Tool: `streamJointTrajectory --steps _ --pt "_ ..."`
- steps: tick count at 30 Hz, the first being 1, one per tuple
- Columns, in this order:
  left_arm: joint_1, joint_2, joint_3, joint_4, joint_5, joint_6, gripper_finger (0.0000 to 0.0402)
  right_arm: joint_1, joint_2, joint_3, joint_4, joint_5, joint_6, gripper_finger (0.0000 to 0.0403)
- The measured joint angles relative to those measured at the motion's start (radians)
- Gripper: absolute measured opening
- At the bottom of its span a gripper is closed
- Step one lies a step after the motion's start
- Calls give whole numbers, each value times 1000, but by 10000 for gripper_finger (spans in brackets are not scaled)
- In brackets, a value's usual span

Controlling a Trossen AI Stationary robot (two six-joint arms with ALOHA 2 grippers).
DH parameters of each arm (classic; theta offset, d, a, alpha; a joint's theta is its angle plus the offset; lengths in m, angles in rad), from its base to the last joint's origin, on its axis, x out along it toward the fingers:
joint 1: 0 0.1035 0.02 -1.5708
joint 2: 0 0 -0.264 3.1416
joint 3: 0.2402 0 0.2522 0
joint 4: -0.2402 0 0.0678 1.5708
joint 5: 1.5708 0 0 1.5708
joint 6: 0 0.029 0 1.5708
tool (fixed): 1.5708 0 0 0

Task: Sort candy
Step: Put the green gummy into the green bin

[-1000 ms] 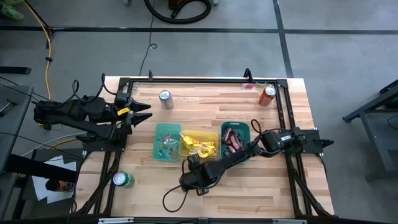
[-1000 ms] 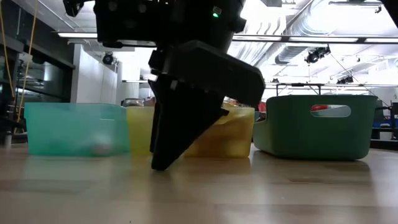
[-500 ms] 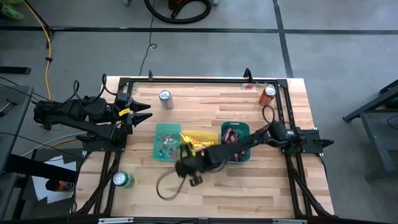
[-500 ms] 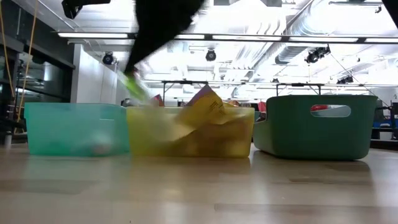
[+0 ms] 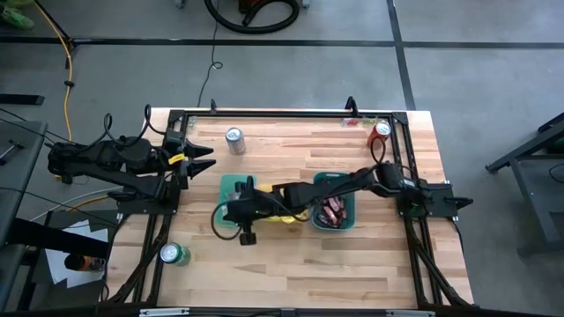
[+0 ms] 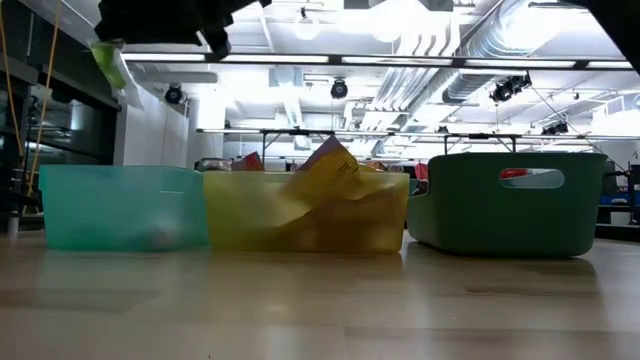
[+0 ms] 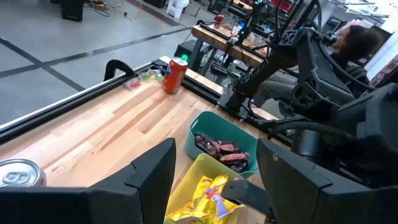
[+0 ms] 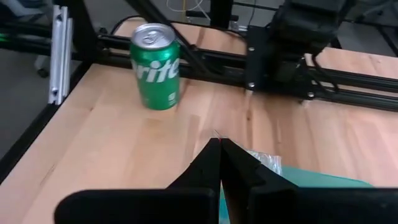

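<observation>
From above, the right claw [image 5: 236,211] hangs over the teal bin [image 5: 231,188] at frame centre, fingers pressed together. Its wrist view shows a clear wrapper [image 8: 264,159] at the tips. The left claw [image 5: 204,164], fingers apart, waits at left. Candy [image 7: 221,150] fills the bins.

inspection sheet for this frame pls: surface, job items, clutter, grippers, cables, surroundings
Surface: pale wooden table top in a black frame.
Job's things: dark brown-and-red candy bars in the dark green plastic bin; yellow packets in the yellow plastic bin; teal plastic bin alongside.
Clutter: silver soda can, red soda can, green Sprite can.
Grippers: right gripper shut, above the teal bin; left gripper open, at the table's left edge.
Cables: black loop under the right wrist.
Surroundings: grey floor; a person beyond the table.
</observation>
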Motion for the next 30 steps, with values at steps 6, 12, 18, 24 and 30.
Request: streamJointTrajectory --steps 6,12,18,24,30 --pt "0 0 0 -1 -5 0 211 -32 1 0 1 4 3 0" --pt "0 0 0 -1 -5 0 211 -56 1 0 1 4 38 0" --pt "0 0 0 -2 -8 11 211 -71 1 0 1 4 55 0" --pt "0 0 0 -2 -9 21 211 -73 1 0 1 4 54 0" --pt "0 0 0 -2 -9 26 211 -73 1 0 1 4 54 0"
